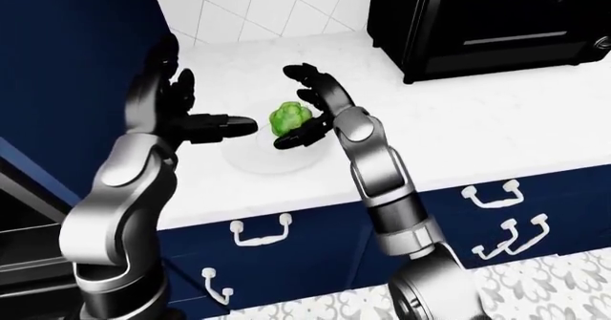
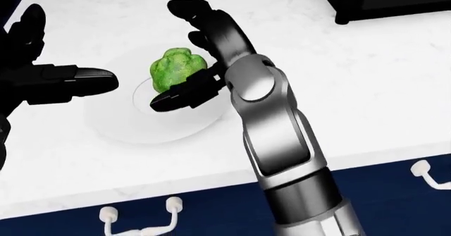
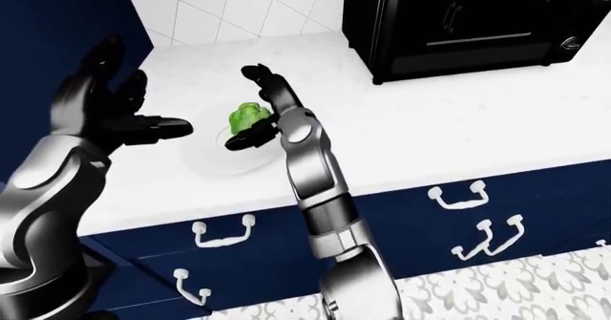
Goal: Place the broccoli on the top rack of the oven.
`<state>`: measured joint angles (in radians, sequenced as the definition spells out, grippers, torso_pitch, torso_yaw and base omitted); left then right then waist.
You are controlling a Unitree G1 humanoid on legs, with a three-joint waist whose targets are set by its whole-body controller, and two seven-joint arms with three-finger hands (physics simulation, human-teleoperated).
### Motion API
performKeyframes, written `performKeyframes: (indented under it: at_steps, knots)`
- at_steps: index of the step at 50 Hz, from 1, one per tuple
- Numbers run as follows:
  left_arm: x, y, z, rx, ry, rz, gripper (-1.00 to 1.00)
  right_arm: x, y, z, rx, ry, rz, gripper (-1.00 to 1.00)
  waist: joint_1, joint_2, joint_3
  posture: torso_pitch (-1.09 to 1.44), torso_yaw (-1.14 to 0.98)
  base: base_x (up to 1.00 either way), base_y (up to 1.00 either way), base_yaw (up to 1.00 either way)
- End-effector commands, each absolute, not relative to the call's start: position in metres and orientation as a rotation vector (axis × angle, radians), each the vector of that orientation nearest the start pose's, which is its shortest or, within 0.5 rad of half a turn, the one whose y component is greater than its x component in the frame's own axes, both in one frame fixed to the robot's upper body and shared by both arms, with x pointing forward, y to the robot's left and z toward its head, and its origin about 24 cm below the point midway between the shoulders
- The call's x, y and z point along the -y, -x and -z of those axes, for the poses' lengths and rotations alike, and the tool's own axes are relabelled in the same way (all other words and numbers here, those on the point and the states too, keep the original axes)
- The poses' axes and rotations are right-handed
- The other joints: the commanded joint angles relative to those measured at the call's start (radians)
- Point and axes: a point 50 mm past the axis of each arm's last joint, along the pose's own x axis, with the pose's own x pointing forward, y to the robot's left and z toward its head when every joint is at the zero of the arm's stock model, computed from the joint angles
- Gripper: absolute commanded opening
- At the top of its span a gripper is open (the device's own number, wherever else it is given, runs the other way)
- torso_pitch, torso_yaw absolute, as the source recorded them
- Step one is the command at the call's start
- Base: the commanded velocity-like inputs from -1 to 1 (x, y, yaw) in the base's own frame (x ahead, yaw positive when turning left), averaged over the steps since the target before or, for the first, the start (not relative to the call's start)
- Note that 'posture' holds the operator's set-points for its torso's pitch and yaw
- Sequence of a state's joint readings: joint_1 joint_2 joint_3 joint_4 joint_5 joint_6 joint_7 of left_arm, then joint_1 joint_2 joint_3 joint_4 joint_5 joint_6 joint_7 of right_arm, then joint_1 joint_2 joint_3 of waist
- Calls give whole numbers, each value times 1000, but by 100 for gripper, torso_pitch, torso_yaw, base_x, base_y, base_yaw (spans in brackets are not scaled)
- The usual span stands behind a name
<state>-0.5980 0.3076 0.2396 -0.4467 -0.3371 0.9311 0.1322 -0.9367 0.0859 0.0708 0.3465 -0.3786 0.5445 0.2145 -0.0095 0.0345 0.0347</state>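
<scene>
One green broccoli (image 2: 177,67) sits on a white plate (image 2: 141,127) on the counter (image 2: 366,88), cupped by the right hand (image 2: 201,51), fingers spread, while the open left hand (image 2: 42,77) hovers nearby.

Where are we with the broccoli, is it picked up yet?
Not yet. The broccoli sits on the white plate on the counter. The right hand is open beside it, the left hand open and apart. Left: grasp, lift, carry to the black oven, top rack.

A white plate (image 2: 120,127) sits on the white table (image 1: 458,130) (marbled), above navy drawers (image 1: 286,252) with white handles (image 1: 260,232).
</scene>
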Motion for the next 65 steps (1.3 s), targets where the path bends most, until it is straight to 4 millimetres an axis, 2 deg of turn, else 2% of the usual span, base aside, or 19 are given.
performKeyframes:
  at_steps: [1, 27, 36, 40, 43, 50, 65]
  knots:
    - [-192, -292, -251, 227, 6, -52, 100, 33, -370, -224, 147, 429, -334, 62, 0, 5, -28, 0, 0, 0, 0, 0]
    - [-192, -292, -250, 225, 7, -50, 100, 25, -391, -218, 112, 459, -320, 62, 0, 6, -31, 0, 0, 0, 0, 0]
    - [-191, -292, -250, 224, 5, -49, 100, 22, -393, -212, 106, 455, -325, 62, 0, 6, -31, 0, 0, 0, 0, 0]
    - [-191, -291, -252, 227, 7, -51, 100, 21, -393, -213, 107, 459, -327, 62, -1, 6, -31, 0, 0, 0, 0, 0]
    - [-192, -291, -251, 227, 7, -53, 100, 20, -393, -214, 108, 459, -329, 55, -1, 6, -30, 0, 0, 0, 0, 0]
    - [-192, -291, -253, 229, 9, -54, 100, 18, -393, -214, 109, 466, -328, 55, -1, 7, -30, 0, 0, 0, 0, 0]
    - [-192, -291, -252, 228, 8, -54, 100, 18, -393, -203, 106, 499, -334, 53, -1, 7, -31, 0, 0, 0, 0, 0]
